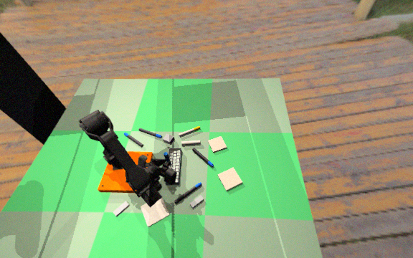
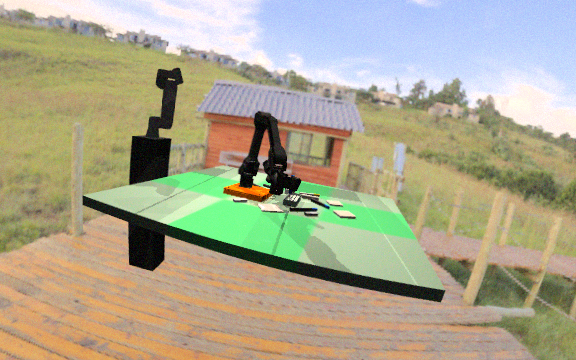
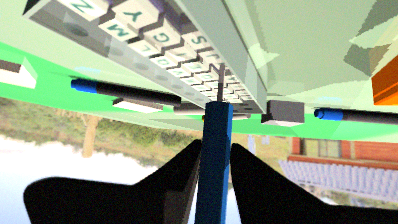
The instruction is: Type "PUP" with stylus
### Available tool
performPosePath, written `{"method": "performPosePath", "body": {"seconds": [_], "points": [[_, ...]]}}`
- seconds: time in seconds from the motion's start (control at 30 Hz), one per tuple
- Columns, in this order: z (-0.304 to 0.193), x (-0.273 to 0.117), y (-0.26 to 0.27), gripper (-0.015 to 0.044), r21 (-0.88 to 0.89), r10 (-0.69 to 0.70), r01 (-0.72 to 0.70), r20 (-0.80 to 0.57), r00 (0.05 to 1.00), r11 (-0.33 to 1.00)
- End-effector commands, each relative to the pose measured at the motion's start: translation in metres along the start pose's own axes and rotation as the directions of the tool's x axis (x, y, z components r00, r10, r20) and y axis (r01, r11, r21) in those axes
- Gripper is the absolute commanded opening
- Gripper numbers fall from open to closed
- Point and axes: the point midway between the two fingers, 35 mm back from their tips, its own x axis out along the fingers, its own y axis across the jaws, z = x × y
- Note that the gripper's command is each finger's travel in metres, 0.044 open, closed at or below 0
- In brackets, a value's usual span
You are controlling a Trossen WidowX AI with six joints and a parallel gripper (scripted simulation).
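Observation:
The keyboard [image 1: 176, 161] [image 2: 292, 200] [image 3: 160, 37] lies in front of the arm's base, with pale lettered keys in a grey frame. My gripper [image 3: 215, 148] is shut on the blue stylus [image 3: 214, 170] [image 1: 166, 155], whose thin grey tip points away from the fingers. In the wrist view the tip overlaps the keys around the J, toward the keyboard's far end. Whether it touches a key cannot be told. In the top view the gripper hangs over the keyboard's near side and hides part of it. The letters P and U cannot be made out surely.
Black pens with blue ends [image 1: 203, 158] [image 1: 188, 193] [image 1: 150, 132] lie around the keyboard. A grey block [image 1: 168, 138] [image 3: 283, 111] and a white stick [image 1: 191, 142] lie near its far end. Square beige pads [image 1: 217, 144] [image 1: 230, 178] lie beyond. The arm stands on an orange base [image 1: 115, 183] [image 2: 248, 191].

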Motion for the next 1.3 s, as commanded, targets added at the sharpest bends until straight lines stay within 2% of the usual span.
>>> {"method": "performPosePath", "body": {"seconds": [0.0, 0.67, 1.07, 1.27], "points": [[0.0, 0.0, 0.0, 0.0081, 0.006, 0.002, -0.002, -0.004, 1.0, 1.0], [-0.03, -0.017, 0.001, 0.0084, 0.004, -0.003, 0.003, -0.002, 1.0, 1.0], [-0.059, 0.01, 0.011, 0.0004, -0.133, -0.229, 0.229, 0.014, 0.973, 0.964], [-0.076, 0.026, 0.013, 0.0, -0.203, -0.344, 0.343, 0.031, 0.938, 0.917]]}}
